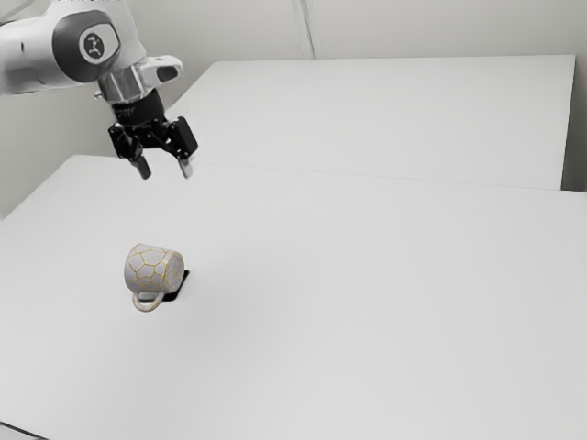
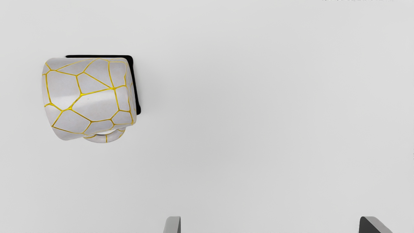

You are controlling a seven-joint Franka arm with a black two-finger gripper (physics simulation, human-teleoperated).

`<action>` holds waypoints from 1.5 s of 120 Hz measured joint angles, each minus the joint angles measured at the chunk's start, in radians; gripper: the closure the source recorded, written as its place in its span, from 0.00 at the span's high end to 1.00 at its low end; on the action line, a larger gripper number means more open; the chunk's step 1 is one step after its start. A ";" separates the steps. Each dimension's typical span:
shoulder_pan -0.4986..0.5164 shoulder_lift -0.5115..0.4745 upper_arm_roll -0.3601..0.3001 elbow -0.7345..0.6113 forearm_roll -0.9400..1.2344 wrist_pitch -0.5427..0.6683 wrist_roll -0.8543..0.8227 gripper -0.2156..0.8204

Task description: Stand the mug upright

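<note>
Exterior view: gripper (image 1: 163, 172), empty, hanging above the table (image 1: 367, 302); mug (image 1: 153, 269), white with gold lines, lying on its side partly over a black mat (image 1: 177, 290). Wrist view: fingers (image 2: 172, 225) standing wide apart, mug resting outside them.

Mug (image 2: 93, 100): off-white, gold lines in an irregular polygon mesh, pale sheen band across the middle. Handle (image 2: 106, 138): same off-white, same gold lines. Flat piece (image 2: 130, 60) by the mug, left of frame: solid black. Surface (image 1: 367, 321): plain pale grey. Pincer (image 1: 163, 170), upper left in the exterior view: black, light grey tips. Arm (image 1: 32, 55): white, dark grey joint ring, silver collar. Wall (image 1: 413, 27), top: plain light grey.
</note>
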 joint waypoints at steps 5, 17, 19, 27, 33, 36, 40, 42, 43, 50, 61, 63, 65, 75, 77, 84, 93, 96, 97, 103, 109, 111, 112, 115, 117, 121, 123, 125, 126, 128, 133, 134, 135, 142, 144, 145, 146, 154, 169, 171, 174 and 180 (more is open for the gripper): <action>0.032 0.002 0.000 -0.012 -0.014 0.009 0.017 0.79; 0.109 0.009 0.000 -0.047 -0.038 0.047 0.076 0.79; 0.121 0.010 0.000 -0.054 -0.042 0.057 0.089 0.79; 0.164 0.014 0.000 -0.084 -0.058 0.098 0.147 0.79; 0.191 0.020 0.000 -0.103 -0.070 0.129 0.193 0.79; 0.203 0.024 0.000 -0.111 -0.077 0.142 0.216 0.79; 0.219 0.030 0.000 -0.119 -0.087 0.159 0.246 0.79; 0.227 0.032 0.000 -0.123 -0.092 0.168 0.261 0.79; 0.230 0.033 0.000 -0.126 -0.094 0.172 0.269 0.79; 0.256 0.044 0.000 -0.139 -0.112 0.198 0.322 0.79; 0.297 0.065 0.000 -0.157 -0.147 0.227 0.403 0.79; 0.304 0.070 0.000 -0.159 -0.155 0.231 0.417 0.79; 0.310 0.076 0.000 -0.161 -0.161 0.235 0.431 0.79; 0.332 0.101 0.000 -0.170 -0.194 0.250 0.496 0.79; 0.334 0.106 0.000 -0.172 -0.201 0.252 0.509 0.79; 0.338 0.125 0.000 -0.178 -0.226 0.256 0.550 0.79; 0.352 0.141 0.000 -0.190 -0.251 0.257 0.601 0.79; 0.360 0.145 0.000 -0.195 -0.260 0.257 0.617 0.79; 0.363 0.147 0.000 -0.196 -0.262 0.257 0.622 0.79; 0.384 0.157 0.000 -0.201 -0.276 0.255 0.652 0.79; 0.405 0.167 0.000 -0.204 -0.288 0.254 0.680 0.79; 0.411 0.171 0.000 -0.205 -0.292 0.253 0.689 0.79; 0.413 0.173 0.000 -0.205 -0.294 0.253 0.693 0.79; 0.419 0.179 0.000 -0.206 -0.299 0.253 0.705 0.79; 0.423 0.182 0.000 -0.206 -0.303 0.252 0.712 0.79; 0.430 0.191 0.000 -0.207 -0.309 0.252 0.727 0.79; 0.434 0.196 0.000 -0.207 -0.314 0.251 0.734 0.79; 0.439 0.201 0.000 -0.207 -0.317 0.251 0.741 0.79; 0.441 0.205 0.000 -0.207 -0.319 0.251 0.744 0.79; 0.446 0.211 0.000 -0.207 -0.322 0.249 0.750 0.79; 0.459 0.224 0.000 -0.206 -0.329 0.243 0.766 0.79; 0.461 0.226 0.000 -0.205 -0.330 0.242 0.769 0.79; 0.463 0.228 0.000 -0.205 -0.331 0.241 0.772 0.79; 0.475 0.238 0.000 -0.202 -0.340 0.235 0.791 0.79; 0.479 0.243 0.000 -0.200 -0.344 0.234 0.797 0.79; 0.481 0.246 0.000 -0.199 -0.345 0.233 0.799 0.79; 0.482 0.249 0.000 -0.198 -0.348 0.232 0.802 0.79; 0.492 0.270 0.000 -0.192 -0.367 0.226 0.821 0.79; 0.503 0.315 0.000 -0.169 -0.412 0.214 0.853 0.79; 0.504 0.321 0.000 -0.167 -0.418 0.213 0.857 0.79; 0.505 0.328 0.000 -0.164 -0.427 0.211 0.863 0.79; 0.510 0.343 -0.001 -0.155 -0.448 0.204 0.873 0.79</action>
